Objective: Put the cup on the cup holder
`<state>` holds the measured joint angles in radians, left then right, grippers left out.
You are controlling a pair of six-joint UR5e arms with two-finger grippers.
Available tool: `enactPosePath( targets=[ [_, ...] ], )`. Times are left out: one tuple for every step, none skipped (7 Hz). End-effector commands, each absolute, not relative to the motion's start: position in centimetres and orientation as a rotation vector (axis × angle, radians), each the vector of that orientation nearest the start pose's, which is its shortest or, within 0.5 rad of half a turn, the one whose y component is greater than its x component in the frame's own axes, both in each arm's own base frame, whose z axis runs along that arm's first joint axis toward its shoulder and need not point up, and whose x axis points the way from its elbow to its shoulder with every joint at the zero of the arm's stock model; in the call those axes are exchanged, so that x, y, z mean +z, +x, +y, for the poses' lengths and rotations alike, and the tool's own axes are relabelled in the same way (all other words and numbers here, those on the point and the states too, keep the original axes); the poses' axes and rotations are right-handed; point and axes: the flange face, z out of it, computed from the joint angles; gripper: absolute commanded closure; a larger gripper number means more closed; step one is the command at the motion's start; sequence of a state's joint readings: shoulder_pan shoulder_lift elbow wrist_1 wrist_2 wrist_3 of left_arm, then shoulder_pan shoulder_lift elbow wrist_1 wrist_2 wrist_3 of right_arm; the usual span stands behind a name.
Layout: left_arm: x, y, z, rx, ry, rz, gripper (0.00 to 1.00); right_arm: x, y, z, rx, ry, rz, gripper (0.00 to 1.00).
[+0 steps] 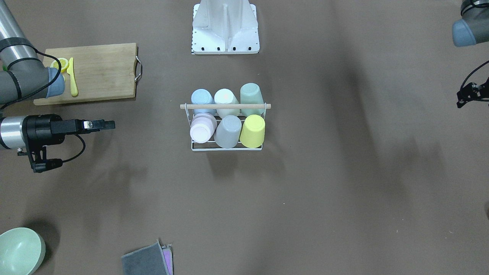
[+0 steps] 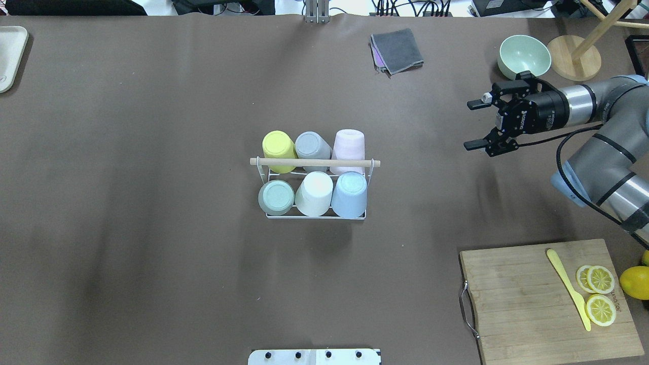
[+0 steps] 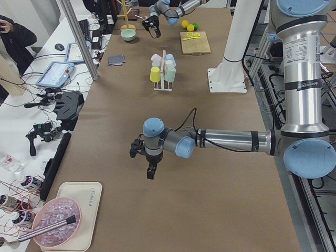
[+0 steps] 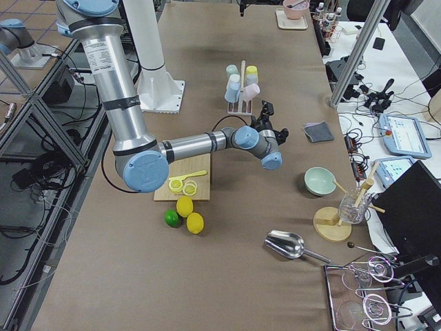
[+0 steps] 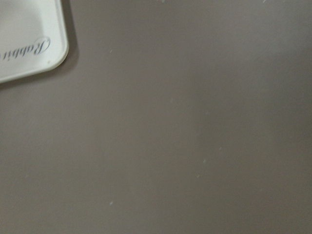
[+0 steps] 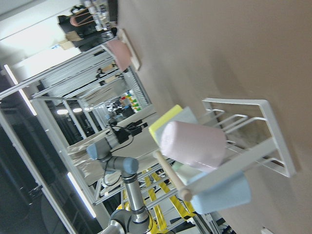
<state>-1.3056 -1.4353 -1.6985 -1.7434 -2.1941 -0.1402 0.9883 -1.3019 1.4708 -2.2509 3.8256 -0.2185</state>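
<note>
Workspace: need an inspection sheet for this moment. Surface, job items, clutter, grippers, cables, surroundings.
Surface: brown table cover, no spills seen.
Job's things: cup holder mid-table, full; yellow cup, grey cup, pink cup, green cup, white cup, blue cup all upside down on it.
Clutter: cutting board with lemon slices, green bowl, folded cloths, tray.
Grippers: right gripper open, empty, clear of holder; left gripper empty, open or closed cannot tell.
Cables: black cable looped beside right wrist.
Surroundings: operator by side bench.
</note>
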Motion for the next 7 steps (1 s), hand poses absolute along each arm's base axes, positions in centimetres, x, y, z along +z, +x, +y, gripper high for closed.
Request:
enactPosePath(
  targets=[
    [66.1,0.7,-43.7,0.167,-0.131,0.630,0.03,49.1,-24.8,-53.9,0.104,-0.781,-1.670,0.01],
    [66.5,-0.1,-43.5,0.157,-0.152,0.629,0.03,49.2,-22.0,-53.5,0.066,-0.725,-1.503,0.01],
    [66.5,0.0,-43.5,0.111,-0.157,0.626,0.03,49.2,-19.8,-51.5,0.060,-0.703,-1.446,0.03],
    [66.0,0.2,-44.0,0.072,-0.127,0.650,0.03,49.4,-18.1,-49.6,0.061,-0.688,-1.403,0.04],
    [65.3,1.0,-44.4,0.062,-0.113,0.738,0.03,51.1,-16.2,-47.3,-0.022,-0.572,-1.309,0.04],
    [64.8,1.3,-44.8,0.068,-0.108,0.764,0.03,53.3,-13.6,-46.0,-0.140,-0.335,-1.065,0.01],
    [64.5,1.3,-45.0,0.073,-0.099,0.765,0.03,55.2,-11.7,-44.9,-0.159,-0.215,-0.917,0.01]
  ],
)
